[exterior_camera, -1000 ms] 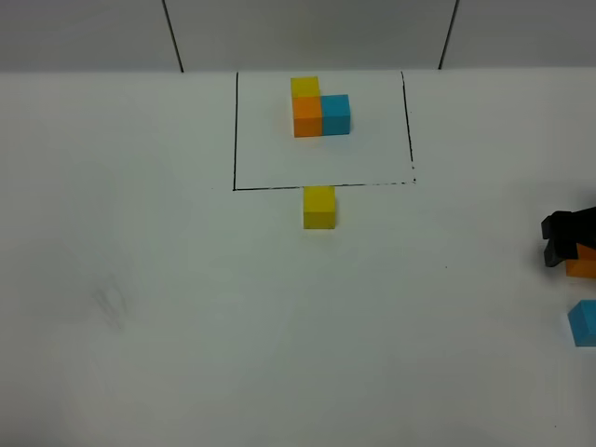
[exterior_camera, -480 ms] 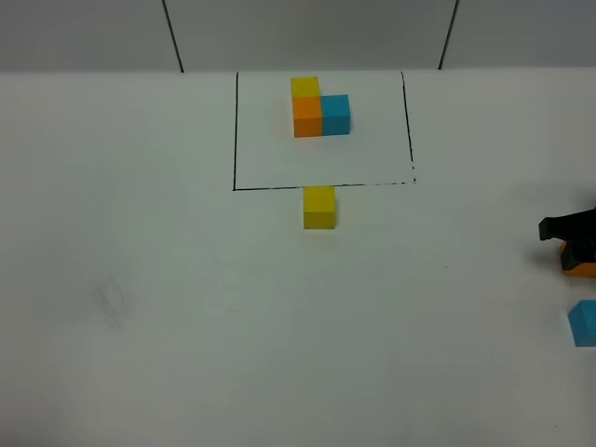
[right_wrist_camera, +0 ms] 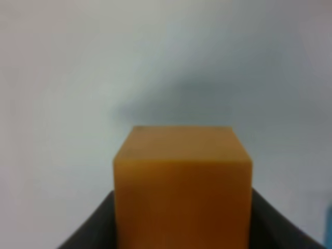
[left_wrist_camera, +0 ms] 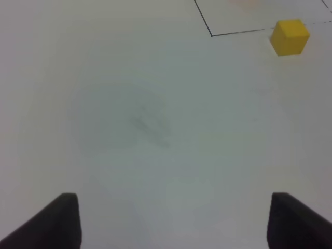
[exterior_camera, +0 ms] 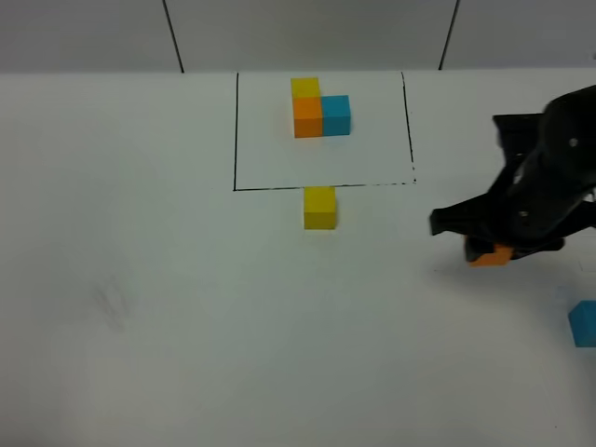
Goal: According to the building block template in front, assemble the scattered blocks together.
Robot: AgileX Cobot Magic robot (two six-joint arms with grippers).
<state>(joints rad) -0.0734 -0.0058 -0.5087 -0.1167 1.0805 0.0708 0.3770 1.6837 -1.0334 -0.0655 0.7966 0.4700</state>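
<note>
The right gripper point(exterior_camera: 488, 248) is clamping the orange cube point(exterior_camera: 494, 256). The loose yellow cube point(exterior_camera: 319, 207) is lying toward its nine o'clock, at six o'clock of the building block template point(exterior_camera: 320, 107). The left gripper point(left_wrist_camera: 171, 220) is idling, jaws parted and empty.

White table point(exterior_camera: 186, 372), faint grey smudge point(exterior_camera: 112, 303) on it; grey wall point(exterior_camera: 307, 33) behind, dark seams point(exterior_camera: 172, 33).

- Right gripper point(exterior_camera: 489, 250), on its black arm point(exterior_camera: 559, 168) reaching in from the right, is clamped on an orange cube point(right_wrist_camera: 182, 187).
- Left gripper point(left_wrist_camera: 174, 223) points downward, its fingers point(left_wrist_camera: 62, 220) spread wide apart.
</note>
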